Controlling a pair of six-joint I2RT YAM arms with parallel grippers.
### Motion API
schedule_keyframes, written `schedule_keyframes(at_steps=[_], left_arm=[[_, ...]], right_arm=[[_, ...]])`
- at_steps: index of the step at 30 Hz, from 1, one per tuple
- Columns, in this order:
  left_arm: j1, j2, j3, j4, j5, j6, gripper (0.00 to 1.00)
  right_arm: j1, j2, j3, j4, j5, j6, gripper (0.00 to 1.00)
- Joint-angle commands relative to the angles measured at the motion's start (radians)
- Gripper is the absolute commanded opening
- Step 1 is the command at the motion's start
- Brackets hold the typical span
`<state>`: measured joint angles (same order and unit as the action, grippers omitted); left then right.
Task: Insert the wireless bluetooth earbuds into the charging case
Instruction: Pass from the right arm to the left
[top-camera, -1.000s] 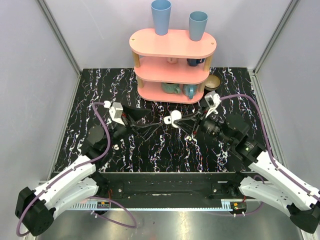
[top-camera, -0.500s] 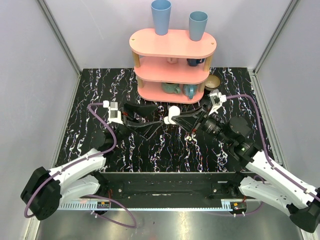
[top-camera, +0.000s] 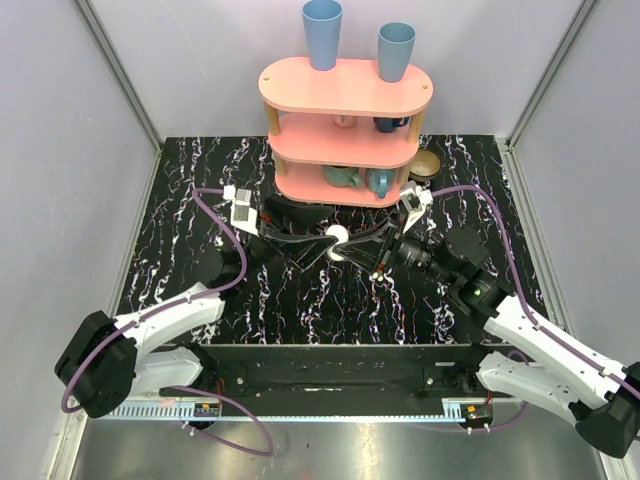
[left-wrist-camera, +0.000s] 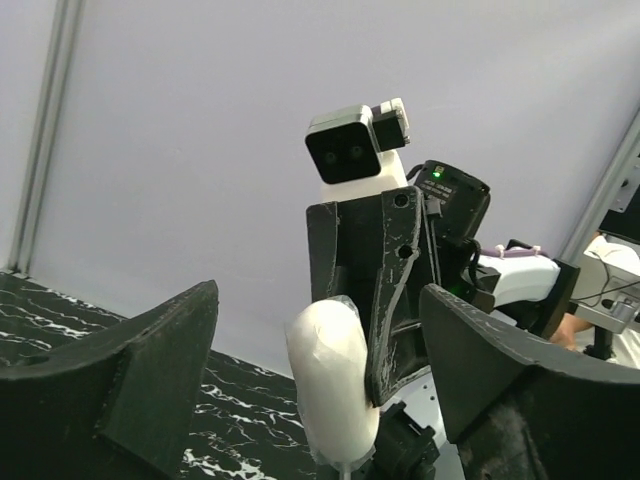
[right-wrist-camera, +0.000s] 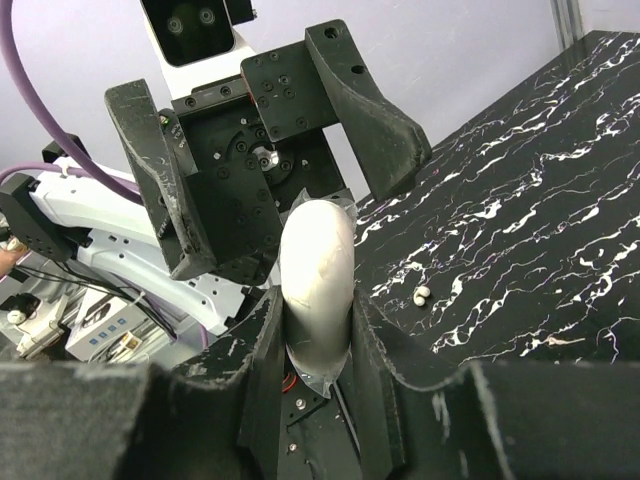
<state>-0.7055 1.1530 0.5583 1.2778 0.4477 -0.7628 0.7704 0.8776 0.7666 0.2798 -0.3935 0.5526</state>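
Right gripper (right-wrist-camera: 314, 335): clamped the small white glossy oval charging case (right-wrist-camera: 316, 262);
Left gripper (left-wrist-camera: 315, 395): jaws spread wide;
White earbud (right-wrist-camera: 421, 294): lay on black marbled tabletop (right-wrist-camera: 540, 190).

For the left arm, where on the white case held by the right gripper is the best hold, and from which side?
Probably the rounded free end of the charging case, which sticks out past the right gripper. Come head-on from where the left gripper faces it, with open jaws straddling that end; the other half is clamped.
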Motion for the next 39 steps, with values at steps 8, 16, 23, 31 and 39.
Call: schedule_keyframes(at_steps=[8,16,23,31,39], left_arm=[[-0.009,0.025,0.083,0.063,0.097,-0.041,0.68],[-0.014,-0.009,0.043,-0.007,0.065,-0.017,0.7],[-0.015,-0.05,0.037,-0.13,0.082,0.025,0.74],[-0.034,-0.012,0.069,-0.121,0.157,0.011,0.71],[-0.048,0.073,0.071,0.04,0.175,-0.067,0.65]], right_arm=[[-0.002,-0.028,0.042,0.001,-0.027,-0.045,0.0],[0.0,-0.074,0.023,-0.002,0.053,-0.052,0.0],[-0.002,-0.103,0.022,0.002,0.113,-0.066,0.0],[-0.002,-0.114,0.005,0.048,0.168,-0.052,0.0],[0.0,-0.108,0.008,0.065,0.162,-0.043,0.0]])
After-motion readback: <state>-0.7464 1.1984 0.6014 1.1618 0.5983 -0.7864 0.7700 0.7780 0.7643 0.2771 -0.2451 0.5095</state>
